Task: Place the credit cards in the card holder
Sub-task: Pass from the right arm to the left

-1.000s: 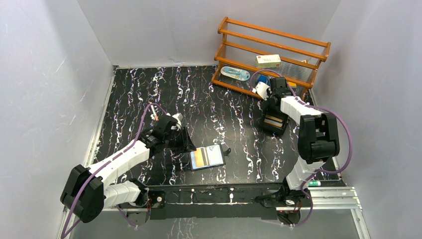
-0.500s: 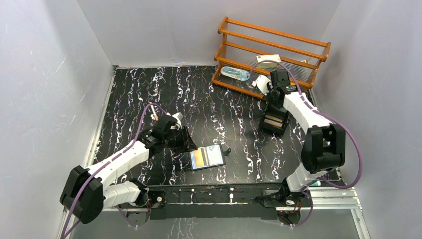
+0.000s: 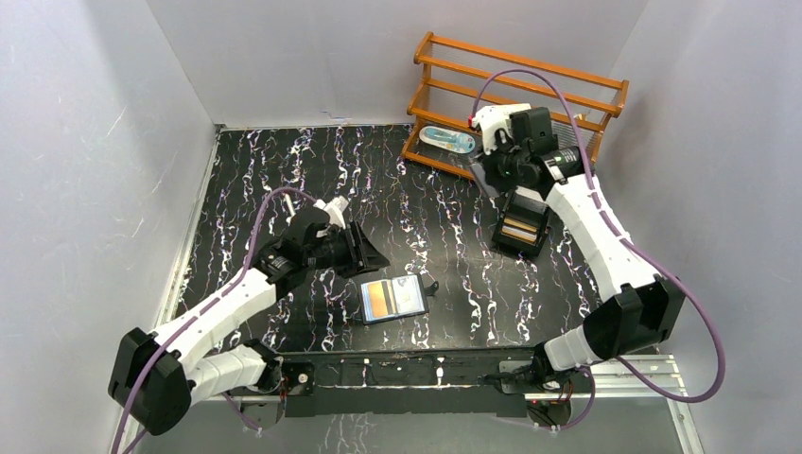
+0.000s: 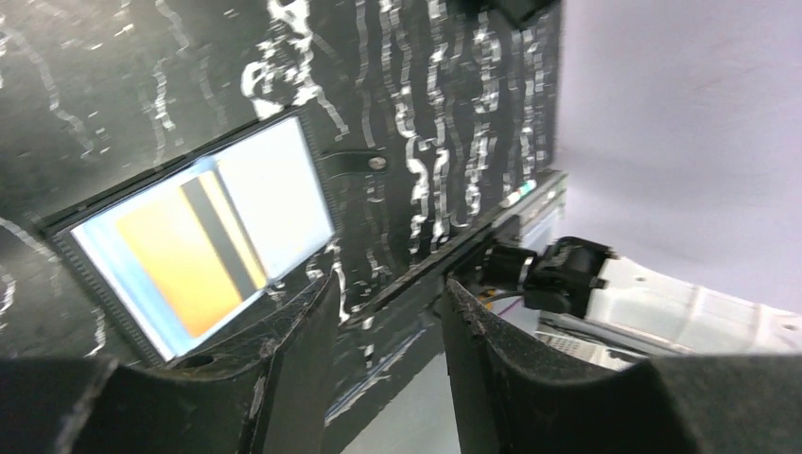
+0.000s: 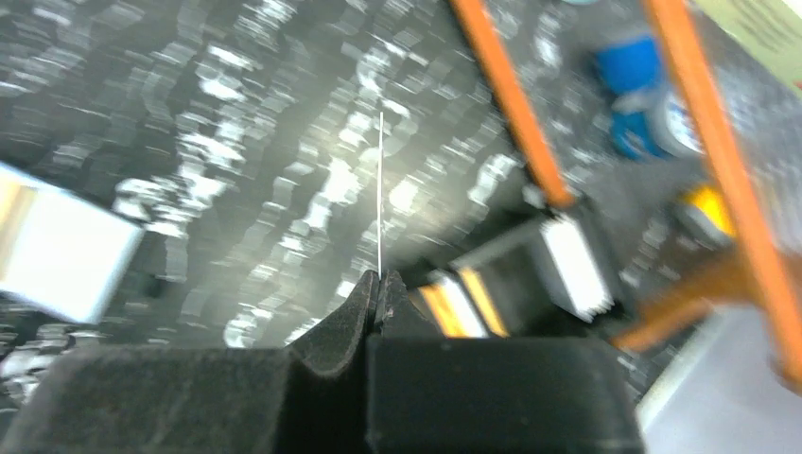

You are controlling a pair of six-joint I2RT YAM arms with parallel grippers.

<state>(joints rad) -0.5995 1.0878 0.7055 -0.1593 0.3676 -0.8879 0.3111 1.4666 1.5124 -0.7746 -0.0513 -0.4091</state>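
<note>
The card holder (image 3: pixel 392 298) lies open near the front middle of the table. It shows a tan-orange card with a dark stripe (image 4: pixel 184 255) and a white panel (image 4: pixel 274 194), with the snap tab (image 4: pixel 355 163) beside them. My left gripper (image 3: pixel 367 252) is open and empty just left of and above it; it also shows in the left wrist view (image 4: pixel 388 312). My right gripper (image 3: pixel 488 173) is raised above the table near the rack. It is shut on one thin pale credit card seen edge-on (image 5: pixel 380 189). More cards stand in the black box (image 3: pixel 523 228).
A wooden rack (image 3: pixel 567 90) stands at the back right, holding a blue and white object (image 3: pixel 447 140). The black open-topped box (image 5: pixel 530 274) sits in front of it with orange and white cards inside. Grey walls close in on both sides.
My right gripper has risen from the black box with a card in it and swung back and left. My left gripper has lifted and shifted a little back from the card holder.
</note>
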